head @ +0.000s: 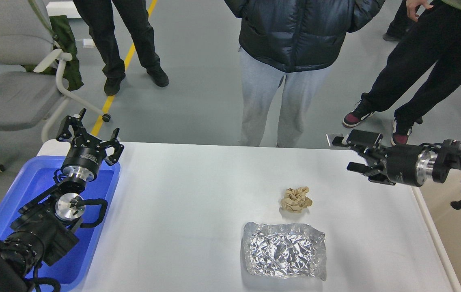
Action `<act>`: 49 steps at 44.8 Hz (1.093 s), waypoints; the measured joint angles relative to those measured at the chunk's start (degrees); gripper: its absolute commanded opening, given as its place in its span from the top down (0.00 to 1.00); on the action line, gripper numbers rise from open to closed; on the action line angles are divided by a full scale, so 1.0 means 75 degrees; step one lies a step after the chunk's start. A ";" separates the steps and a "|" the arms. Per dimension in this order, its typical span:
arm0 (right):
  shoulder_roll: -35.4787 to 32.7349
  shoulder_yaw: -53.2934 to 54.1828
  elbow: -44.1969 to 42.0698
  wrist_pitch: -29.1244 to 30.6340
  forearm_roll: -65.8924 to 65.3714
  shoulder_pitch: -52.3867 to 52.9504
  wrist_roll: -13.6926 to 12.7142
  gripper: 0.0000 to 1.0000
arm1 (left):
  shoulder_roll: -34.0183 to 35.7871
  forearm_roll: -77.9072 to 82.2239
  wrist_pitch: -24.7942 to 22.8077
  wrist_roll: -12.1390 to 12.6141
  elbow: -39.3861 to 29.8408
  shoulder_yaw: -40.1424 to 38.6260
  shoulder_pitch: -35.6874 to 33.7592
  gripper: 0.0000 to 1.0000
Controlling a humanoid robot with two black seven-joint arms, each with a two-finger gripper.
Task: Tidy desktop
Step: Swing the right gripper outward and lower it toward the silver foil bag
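Observation:
The white desktop (182, 202) fills the middle of the head view. A crumpled tan paper ball (296, 199) lies right of its centre. A flattened silver foil wrapper (284, 250) lies just in front of the ball. My left gripper (87, 132) is open and empty, held above the far end of the blue tray at the left edge. My right gripper (342, 153) is open and empty, held above the far right part of the desktop, pointing left, well apart from the paper ball.
A blue plastic tray (35, 186) lies on the left side of the desktop under my left arm. Three people stand beyond the far edge. A grey office chair (15, 81) stands at the back left. The table's right edge (433, 239) is close to my right arm.

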 measured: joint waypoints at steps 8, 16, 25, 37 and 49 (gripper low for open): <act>-0.0362 -0.0364 0.0607 -0.0300 -0.1495 -0.0351 0.0057 0.00 | 0.0002 0.0001 0.0000 0.0005 -0.0001 -0.0001 0.0000 0.00; -0.0494 -0.0634 0.0937 -0.0554 -0.2592 -0.0712 0.0081 0.00 | 0.0002 0.0001 -0.0003 0.0005 -0.0002 -0.0002 0.0000 0.00; -0.0387 -0.0773 0.1057 -0.0728 -0.3298 -0.1132 0.0094 0.00 | 0.0002 0.0001 -0.0003 0.0004 -0.0002 -0.0003 0.0000 0.00; 0.0105 -0.0942 0.0776 -0.0849 -0.3765 -0.1385 0.0091 0.00 | 0.0003 0.0001 -0.0003 0.0000 -0.0002 -0.0003 0.0000 0.00; 0.0632 -0.1097 0.0369 -0.0908 -0.3938 -0.1456 0.0089 0.00 | 0.0003 0.0001 -0.0003 0.0000 -0.0001 -0.0003 0.0000 0.00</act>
